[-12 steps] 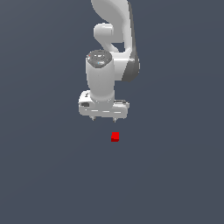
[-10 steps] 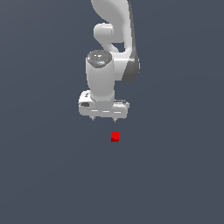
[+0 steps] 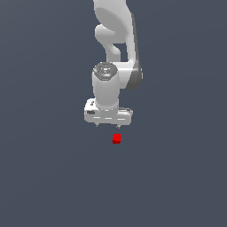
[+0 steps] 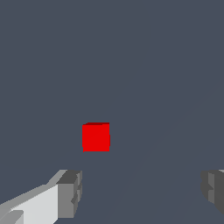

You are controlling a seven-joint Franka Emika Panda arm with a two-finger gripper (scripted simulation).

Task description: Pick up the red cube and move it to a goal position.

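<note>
1. The end effector [image 3: 109, 124] is held spread wide and empty above the bench [image 3: 44, 177].
2. The red cube [image 3: 116, 138] is seen resting on the bench, just beyond the fingertips [image 4: 70, 192].
3. Nothing is grasped yet; descent, pinching, lifting and transfer to the goal are judged outstanding.

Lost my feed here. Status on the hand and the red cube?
Hand open, holding nothing. Red cube on the floor, apart from the fingers, not between them. Nothing in the way.
</note>
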